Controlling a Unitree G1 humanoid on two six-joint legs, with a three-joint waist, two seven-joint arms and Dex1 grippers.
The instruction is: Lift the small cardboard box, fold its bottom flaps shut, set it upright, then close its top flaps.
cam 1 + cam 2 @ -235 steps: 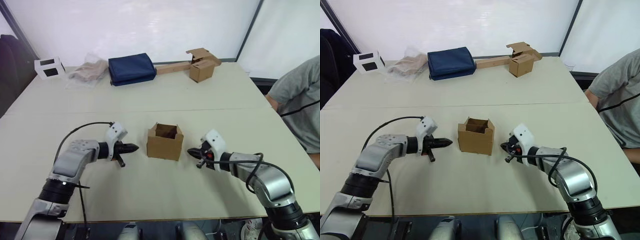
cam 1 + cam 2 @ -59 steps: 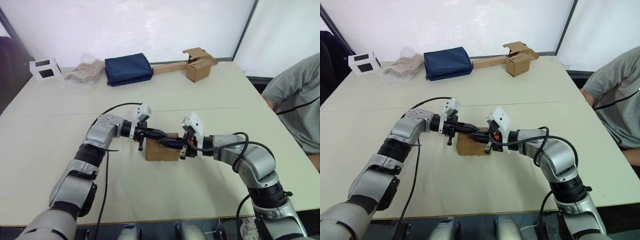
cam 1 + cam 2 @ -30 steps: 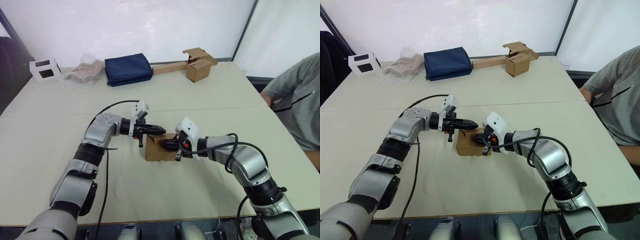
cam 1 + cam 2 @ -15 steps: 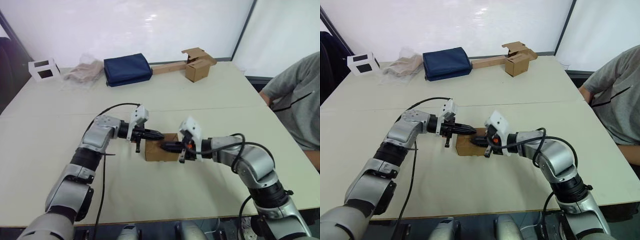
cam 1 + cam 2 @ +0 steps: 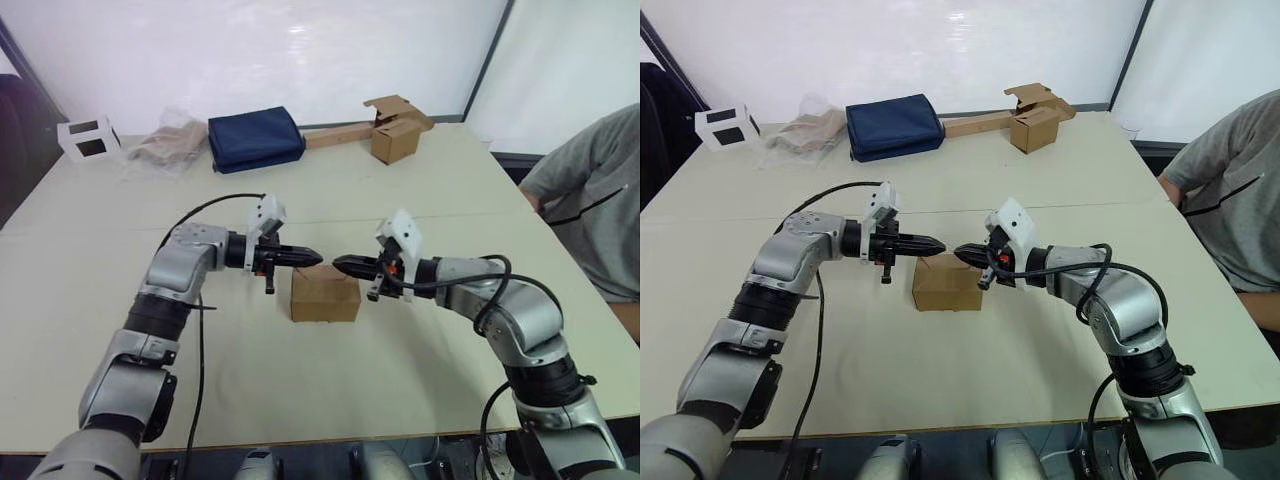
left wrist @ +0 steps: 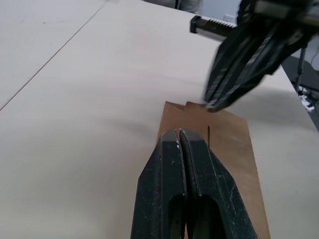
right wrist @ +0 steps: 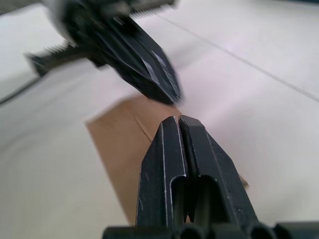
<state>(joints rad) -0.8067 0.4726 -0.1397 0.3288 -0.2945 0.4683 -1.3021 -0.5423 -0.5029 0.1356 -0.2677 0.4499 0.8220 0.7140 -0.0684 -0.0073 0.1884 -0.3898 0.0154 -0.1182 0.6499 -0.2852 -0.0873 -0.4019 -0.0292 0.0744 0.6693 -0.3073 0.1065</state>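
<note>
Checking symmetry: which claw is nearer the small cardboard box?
Roughly equal. Left claw hovers above the small cardboard box's left top edge; right claw hovers above its right top edge.

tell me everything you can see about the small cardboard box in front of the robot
The small cardboard box is plain brown corrugated cardboard, unmarked and rectangular. It sits on the table between the two arms. Its top flaps lie folded flat, with a seam and a small notch showing. The left gripper and right gripper, both shut, hover above its top, tips pointing at each other; neither visibly touches it.
</note>
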